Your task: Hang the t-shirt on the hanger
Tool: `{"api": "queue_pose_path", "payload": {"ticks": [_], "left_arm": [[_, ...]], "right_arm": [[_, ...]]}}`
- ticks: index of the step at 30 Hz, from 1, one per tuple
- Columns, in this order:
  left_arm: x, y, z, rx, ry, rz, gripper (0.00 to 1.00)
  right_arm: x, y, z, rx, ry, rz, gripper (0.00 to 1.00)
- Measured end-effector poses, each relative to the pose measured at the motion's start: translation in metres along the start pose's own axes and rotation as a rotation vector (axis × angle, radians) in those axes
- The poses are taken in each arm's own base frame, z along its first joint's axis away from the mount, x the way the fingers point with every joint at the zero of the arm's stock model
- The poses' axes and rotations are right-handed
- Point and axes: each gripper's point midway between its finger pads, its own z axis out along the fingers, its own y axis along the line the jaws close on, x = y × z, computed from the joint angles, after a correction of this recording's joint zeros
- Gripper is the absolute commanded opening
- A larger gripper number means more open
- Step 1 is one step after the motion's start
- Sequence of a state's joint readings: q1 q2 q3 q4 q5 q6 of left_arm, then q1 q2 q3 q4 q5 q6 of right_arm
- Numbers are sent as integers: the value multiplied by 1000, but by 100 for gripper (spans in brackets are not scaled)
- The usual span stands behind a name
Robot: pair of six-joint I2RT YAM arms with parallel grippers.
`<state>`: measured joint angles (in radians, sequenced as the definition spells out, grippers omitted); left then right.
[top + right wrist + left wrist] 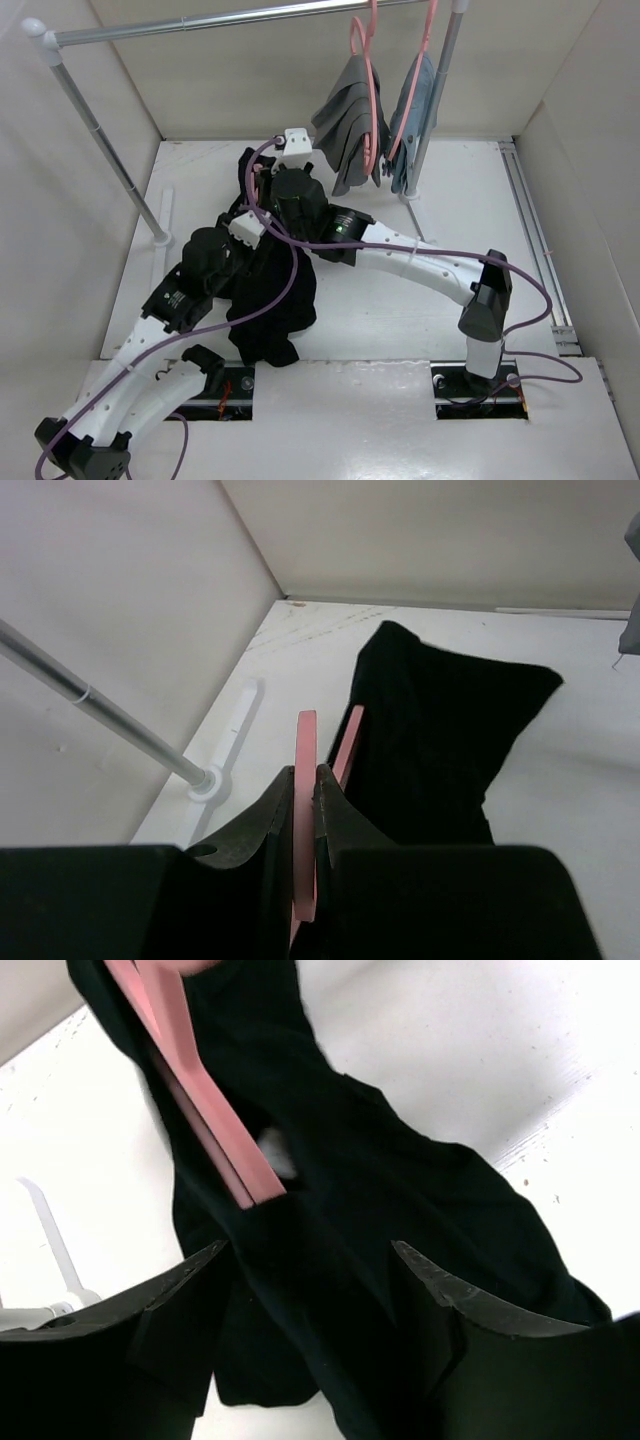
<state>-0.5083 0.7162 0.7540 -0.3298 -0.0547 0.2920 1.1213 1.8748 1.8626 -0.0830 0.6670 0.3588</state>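
The left gripper (308,1252) is held open over the t-shirt (400,1200), hanging in the air, hanger (195,1110) partly inside. The hanger is clamped by the right gripper (306,776). Threading is judged unfinished; fabric must next be grasped.

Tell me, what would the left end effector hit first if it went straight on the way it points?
Most likely the black t-shirt: its cloth fills the space ahead of the open left end effector. The pink hanger lies beyond, though depth is unclear.

No legible text, brand or number anywhere; possibly a small label (172,298) on the left arm (140,345), too blurred.
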Motion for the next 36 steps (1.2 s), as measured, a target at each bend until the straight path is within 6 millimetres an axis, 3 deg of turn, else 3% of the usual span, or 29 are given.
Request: {"api": "queue_pose_path", "payload": {"ticks": [6,8,10,11,12,22,28,29,32,36], "left_arm": [[7,-3,12,2,23,-7,61],[7,-3,15,1,19,-10,56],[7,-3,16,1,15,-13,38],[8,-4,17,2,15,-14,14],[9,-4,17,2,18,-17,1],[14,6,4,-49,19,-25,0],[10,7,-11,-50,-17,-39,0],[7,7,-12,-48,-25,-42,0],[0,6,-15,-41,-45,-52,0],[-10,7,-19,-43,-63,-81,0]], "right_arm": [[-4,-5,3,16,-12,5,0],[-5,-7,3,24,-15,5,0],[-5,-8,4,26,-16,5,0],[-5,-8,4,26,-16,5,0],[-5,-8,4,25,-17,5,0],[0,2,0,-12,0,-12,0],[-6,18,-4,-108,0,-1,61],[-7,19,-5,-113,0,1,61],[-11,13,-13,-114,-6,-20,75],[-29,-5,-29,-87,-32,-60,83]]}}
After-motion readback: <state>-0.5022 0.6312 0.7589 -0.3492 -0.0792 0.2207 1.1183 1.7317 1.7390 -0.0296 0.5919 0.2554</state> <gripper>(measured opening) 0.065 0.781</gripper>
